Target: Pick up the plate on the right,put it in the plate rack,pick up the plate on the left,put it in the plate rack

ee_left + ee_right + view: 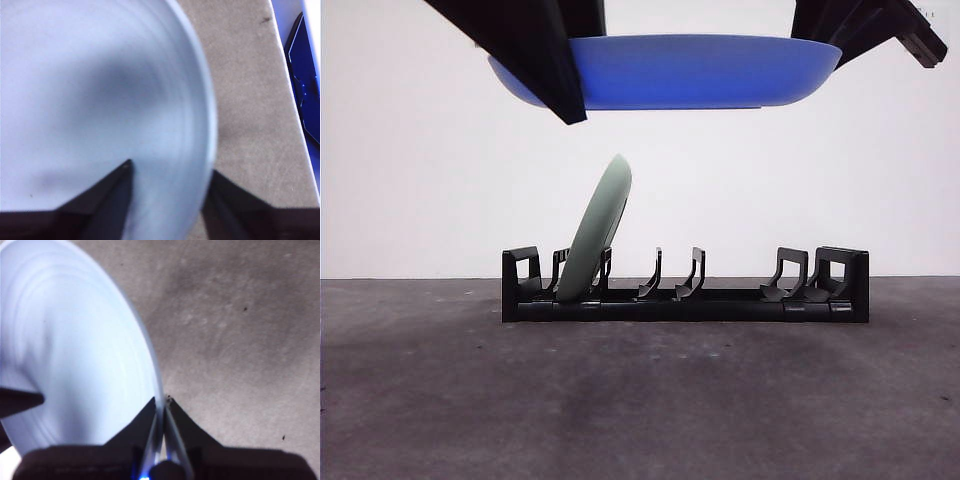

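A blue plate (690, 75) hangs level, high above the table, with a gripper at each end. My right gripper (162, 405) is shut on the rim of the blue plate (70, 340); in the front view it reaches in from the top right (825, 45). My left gripper (170, 170) stands open astride the rim of the blue plate (90, 90), one jaw over its face and one outside; in the front view its dark jaw (565, 100) crosses the plate's left part. Below, a pale green plate (598, 232) leans in the left slots of the black plate rack (720, 305).
The rack stands on a dark grey table (640, 400) before a white wall. Its middle and right prongs (692, 270) hold nothing. In the left wrist view the table's pale edge (292, 100) runs past a blue and black object (306, 75) beyond it.
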